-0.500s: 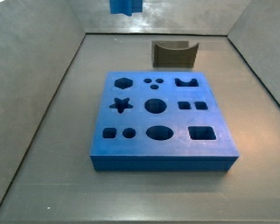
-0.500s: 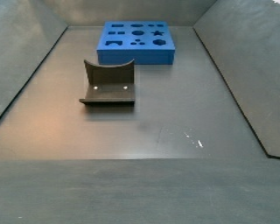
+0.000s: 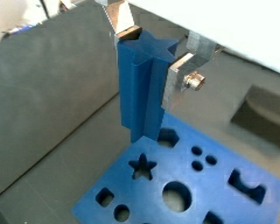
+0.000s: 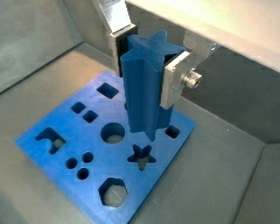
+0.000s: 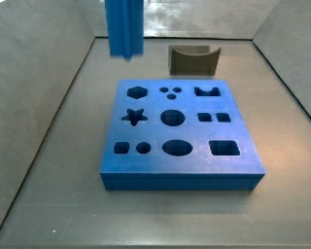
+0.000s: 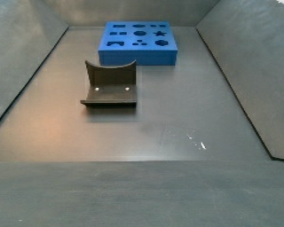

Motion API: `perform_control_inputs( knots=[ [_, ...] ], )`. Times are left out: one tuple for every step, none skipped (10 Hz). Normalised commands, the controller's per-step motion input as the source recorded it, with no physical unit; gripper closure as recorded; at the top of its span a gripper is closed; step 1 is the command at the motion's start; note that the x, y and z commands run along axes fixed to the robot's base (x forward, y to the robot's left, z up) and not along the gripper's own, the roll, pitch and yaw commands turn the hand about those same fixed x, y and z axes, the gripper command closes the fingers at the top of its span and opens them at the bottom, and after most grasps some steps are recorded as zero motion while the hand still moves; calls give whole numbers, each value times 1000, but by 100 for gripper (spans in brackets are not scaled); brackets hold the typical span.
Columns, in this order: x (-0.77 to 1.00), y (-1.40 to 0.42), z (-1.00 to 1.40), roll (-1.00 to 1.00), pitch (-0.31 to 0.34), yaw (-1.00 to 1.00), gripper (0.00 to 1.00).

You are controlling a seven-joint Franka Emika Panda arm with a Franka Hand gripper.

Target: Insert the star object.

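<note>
Both wrist views: the two-finger gripper (image 3: 149, 45), silver plates clamped on the tall, ridged, bright blue star object (image 3: 140, 92), holds it upright above the flat blue board with shaped holes (image 4: 55, 131). A side view shows only the peg's lower length (image 5: 123, 27), hanging clear of the board's (image 5: 197, 167) far left corner; the dark grey curved block (image 5: 193, 60) stands beyond. In a side view the block (image 6: 110, 84) lies nearer than the board (image 6: 138, 55); neither gripper nor peg shows.

We have two fixed side views looking down on the table (image 5: 67, 146) from opposite ends: one sits near the blue board (image 5: 178, 131) with the dark grey curved block (image 5: 193, 59) behind it, while the far one puts the block (image 6: 110, 84) before the board (image 6: 139, 43). Both wrist views ride close on the tool (image 3: 152, 51), looking down along the star object (image 3: 140, 92) onto the board.
</note>
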Motion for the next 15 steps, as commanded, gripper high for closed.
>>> perform_control_inputs(
  knots=[
    [166,-57,-1000,0,-99,-203,100],
    [0,-29,-1000,47,-77,-20,100],
    [-109,-60,-897,246,-11,0,100],
    [-63,-89,-891,214,-97,0,100],
    [-134,-77,-746,241,-161,0,100],
    [-100,-103,-620,353,-121,-46,100],
    [86,-103,-457,323,0,-49,100],
    [297,0,-106,104,71,-129,100],
    [206,0,-220,47,17,-123,100],
    [151,0,-320,47,0,-180,100],
    [126,0,-226,61,4,-294,100],
    [69,0,-220,84,21,-320,100],
    [0,0,-220,43,6,-329,100],
    [0,0,-183,0,0,-326,100],
    [0,0,-211,-57,0,-280,100]
  ],
)
